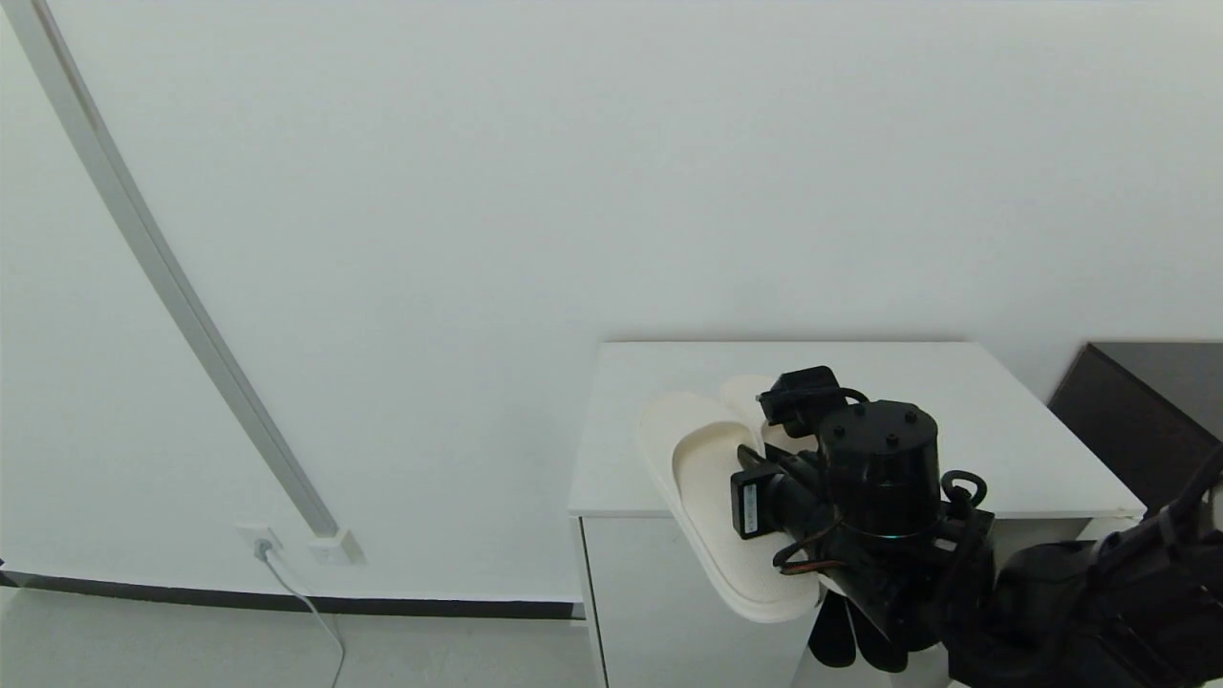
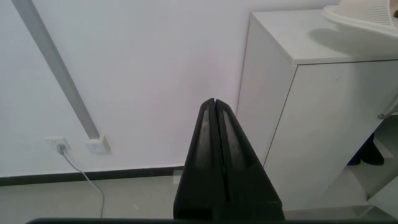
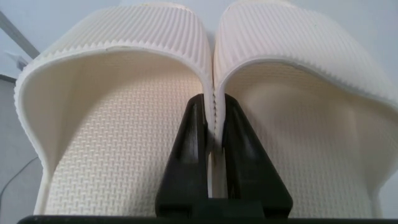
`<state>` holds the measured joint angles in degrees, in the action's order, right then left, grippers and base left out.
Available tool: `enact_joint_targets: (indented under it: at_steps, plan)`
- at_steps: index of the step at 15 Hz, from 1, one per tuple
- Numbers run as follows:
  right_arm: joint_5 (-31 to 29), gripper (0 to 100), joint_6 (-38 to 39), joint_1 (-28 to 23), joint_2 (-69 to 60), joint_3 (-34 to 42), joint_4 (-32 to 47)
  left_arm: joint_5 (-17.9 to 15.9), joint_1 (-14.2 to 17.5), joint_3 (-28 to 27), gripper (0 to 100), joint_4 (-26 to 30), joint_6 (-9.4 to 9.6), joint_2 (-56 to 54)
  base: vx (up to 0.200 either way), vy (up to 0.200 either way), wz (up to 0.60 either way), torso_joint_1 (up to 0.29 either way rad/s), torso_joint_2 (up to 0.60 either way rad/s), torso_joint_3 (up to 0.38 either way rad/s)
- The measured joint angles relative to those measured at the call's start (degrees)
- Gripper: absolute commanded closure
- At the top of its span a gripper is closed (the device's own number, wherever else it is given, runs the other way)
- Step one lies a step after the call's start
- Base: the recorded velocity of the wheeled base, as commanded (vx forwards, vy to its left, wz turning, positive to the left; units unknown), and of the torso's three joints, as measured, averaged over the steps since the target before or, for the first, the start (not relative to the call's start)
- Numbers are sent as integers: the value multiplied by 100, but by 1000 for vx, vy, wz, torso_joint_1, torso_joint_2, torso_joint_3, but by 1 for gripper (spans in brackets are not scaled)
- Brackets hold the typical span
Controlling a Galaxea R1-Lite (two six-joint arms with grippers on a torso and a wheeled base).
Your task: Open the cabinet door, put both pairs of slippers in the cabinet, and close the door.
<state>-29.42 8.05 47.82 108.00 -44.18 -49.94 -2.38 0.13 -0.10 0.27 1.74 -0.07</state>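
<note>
Right hand pinches 2 slippers by touching inner walls — 1 each side; left hand clenched.

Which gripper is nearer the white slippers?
Right. The right gripper is shut on the inner edges of the slippers, over the cabinet. The left gripper is shut and empty, apart from them, off to the cabinet's side.
</note>
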Motion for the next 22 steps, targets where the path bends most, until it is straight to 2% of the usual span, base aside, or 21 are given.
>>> enact_joint_targets:
  at_steps: [1, 14, 22]
  plan:
    - [-2, 100, 5, -1, -20, 16, -24, 2, 0, 0, 100, -2, -2, 0, 0, 0, 0, 0, 0, 0]
    - [-11, 100, 2, 0, -34, 77, -59, 2, 7, 0, 100, -2, -7, 0, -200, 0, 0, 2, 3, 3]
    - [-41, 100, 5, -6, 60, 85, -63, 9, 0, 0, 100, 0, -16, 0, 0, 0, 0, 0, 0, 0]
